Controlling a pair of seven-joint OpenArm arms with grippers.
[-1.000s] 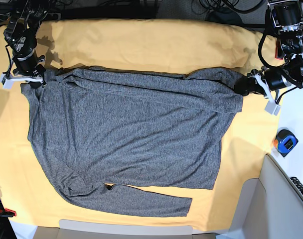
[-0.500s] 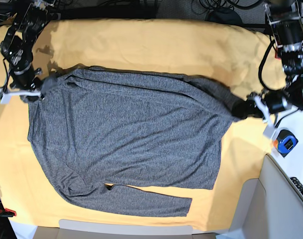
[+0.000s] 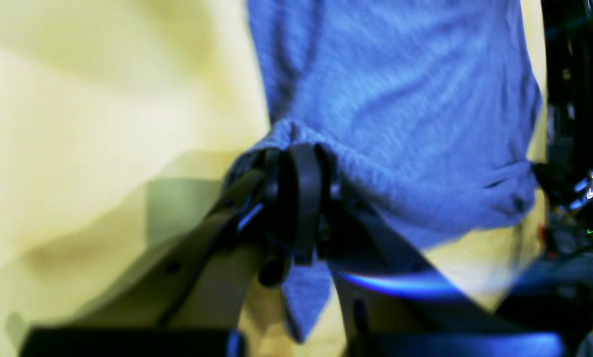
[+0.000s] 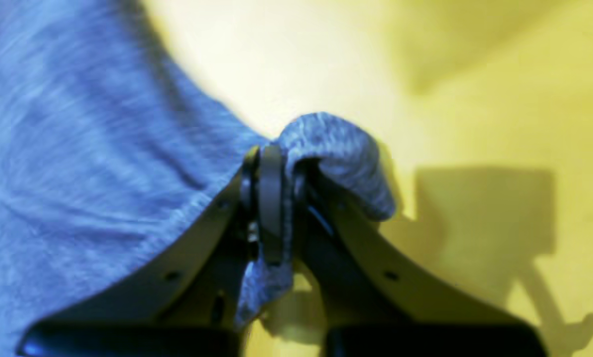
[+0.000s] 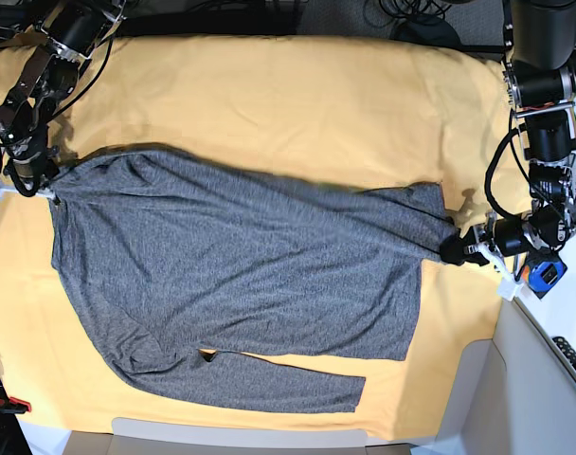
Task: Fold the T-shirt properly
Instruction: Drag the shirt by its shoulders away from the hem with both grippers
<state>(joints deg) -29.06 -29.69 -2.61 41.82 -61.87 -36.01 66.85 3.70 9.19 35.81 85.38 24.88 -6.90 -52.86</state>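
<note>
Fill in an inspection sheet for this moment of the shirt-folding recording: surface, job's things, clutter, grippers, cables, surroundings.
Surface: yellow-orange cloth sheet covers the table, mildly wrinkled.
Job's things: grey T-shirt lies spread, its far edge pulled between the two arms; one long sleeve lies along the near edge.
Clutter: a blue and orange object at the sheet's edge, kind unclear.
Grippers: left gripper shut on a shirt corner; right gripper shut on the opposite corner, fabric bunched over its fingers.
Cables: black cables beyond the far edge, and along both arms.
Surroundings: grey-white panel at one near corner.
</note>
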